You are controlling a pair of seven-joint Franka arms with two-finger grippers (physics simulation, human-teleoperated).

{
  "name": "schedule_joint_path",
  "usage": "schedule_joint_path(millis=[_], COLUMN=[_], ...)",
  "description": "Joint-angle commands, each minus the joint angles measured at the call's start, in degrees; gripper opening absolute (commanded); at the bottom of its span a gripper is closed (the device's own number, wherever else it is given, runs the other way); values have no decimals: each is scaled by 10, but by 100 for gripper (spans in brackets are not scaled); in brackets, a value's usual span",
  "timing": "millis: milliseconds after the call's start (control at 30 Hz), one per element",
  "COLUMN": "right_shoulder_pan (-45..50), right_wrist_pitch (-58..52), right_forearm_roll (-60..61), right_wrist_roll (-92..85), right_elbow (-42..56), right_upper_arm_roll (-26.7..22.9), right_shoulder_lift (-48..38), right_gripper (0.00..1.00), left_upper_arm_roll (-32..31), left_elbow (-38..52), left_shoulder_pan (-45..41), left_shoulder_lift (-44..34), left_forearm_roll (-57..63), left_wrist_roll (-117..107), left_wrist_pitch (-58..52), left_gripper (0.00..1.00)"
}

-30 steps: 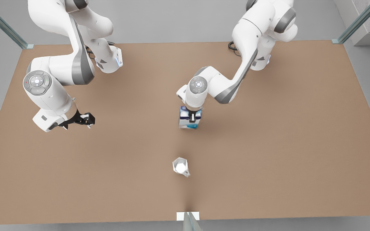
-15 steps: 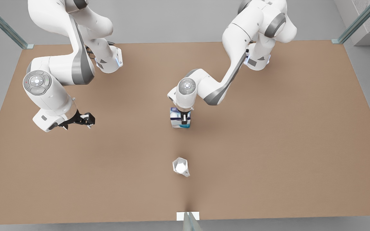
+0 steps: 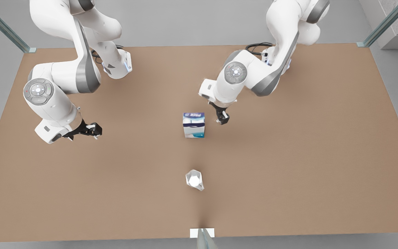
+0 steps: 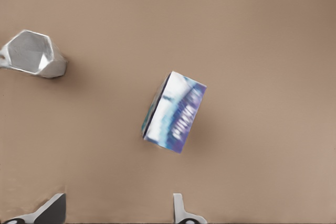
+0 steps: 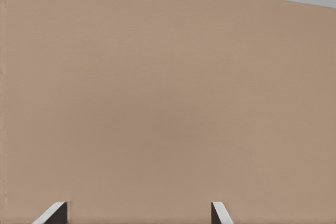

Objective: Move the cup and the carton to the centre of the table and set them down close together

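The carton (image 3: 193,125), white with a dark blue top, stands upright near the middle of the brown table (image 3: 288,155) with nothing gripping it. My left gripper (image 3: 222,119) hangs open just off the carton on the front view's right. The left wrist view looks down on the carton (image 4: 174,113) and the cup (image 4: 32,53), both beyond the left gripper (image 4: 118,214). The pale faceted cup (image 3: 194,180) sits upright nearer the table's front edge, a good gap from the carton. My right gripper (image 3: 94,130) waits open low over the table at the front view's left, and the right gripper (image 5: 137,214) has bare tabletop between its fingers.
A white bracket with a metal post (image 3: 202,233) sits at the middle of the table's near edge. Slanted metal frame posts (image 3: 3,27) stand at the back corners. The arm bases (image 3: 117,67) occupy the back of the table.
My left gripper carried the carton a little toward the front view's left, let go, and drew up and back toward the right. The carton stays standing. The right arm barely moved.
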Motion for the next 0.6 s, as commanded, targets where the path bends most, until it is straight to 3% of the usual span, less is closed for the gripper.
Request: schedule_joint_path(millis=[0, 133, 200, 300, 400, 567], right_shoulder_pan=[0, 1, 2, 3, 8, 5], right_wrist_pitch=[0, 0, 0, -1, -2, -1], right_forearm_roll=[5, 7, 7, 7, 7, 7], right_wrist_roll=[0, 0, 0, 0, 0, -1], right_elbow=[0, 1, 1, 0, 0, 0], right_upper_arm_roll=[1, 0, 0, 1, 1, 1], right_shoulder_lift=[0, 0, 0, -1, 1, 1], right_gripper=[100, 100, 100, 100, 100, 100], left_upper_arm_roll=[0, 0, -3, -1, -49, -44], left_elbow=[15, 18, 18, 18, 35, 48], left_shoulder_pan=[12, 152, 183, 237, 319, 333], left_shoulder_lift=[2, -4, -20, -20, -14, -11], left_forearm_roll=[-6, 28, 94, 95, 131, 142], left_wrist_roll=[-48, -215, -290, -285, -288, -289], left_wrist_pitch=[-26, -112, -125, -127, -122, -127], left_gripper=[100, 100, 100, 100, 100, 100])
